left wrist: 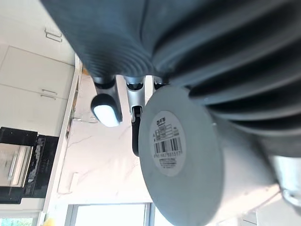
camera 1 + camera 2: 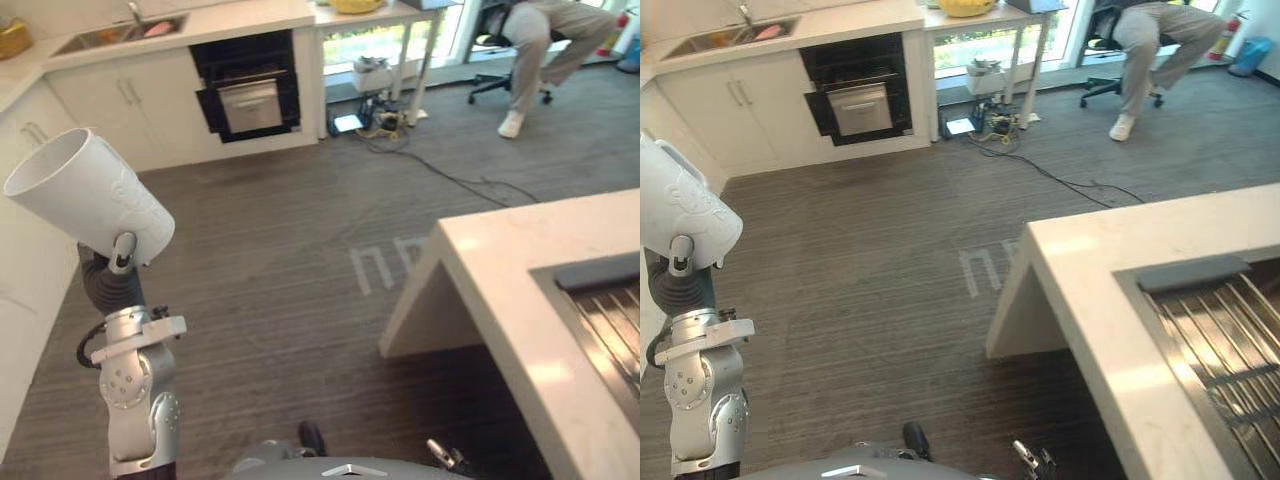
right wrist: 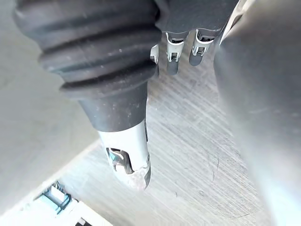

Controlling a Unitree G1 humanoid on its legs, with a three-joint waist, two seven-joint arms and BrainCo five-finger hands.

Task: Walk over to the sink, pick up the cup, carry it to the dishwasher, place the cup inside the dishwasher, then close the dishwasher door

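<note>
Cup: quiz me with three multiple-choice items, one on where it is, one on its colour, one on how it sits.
1. Where is the cup?
A. in the left hand
B. in the sink
C. on the floor

2. What colour is the cup?
A. red
B. white
C. black

3. How does the cup sit?
A. upright
B. tilted, mouth up and to the side
C. mouth straight down

Answers:
1 A: the left hand holds the cup up, with its fingers beside the cup's base in the left wrist view.
2 B: its wall and base are plain white.
3 B: the open mouth faces up and to the robot's left in the left eye view.
</note>
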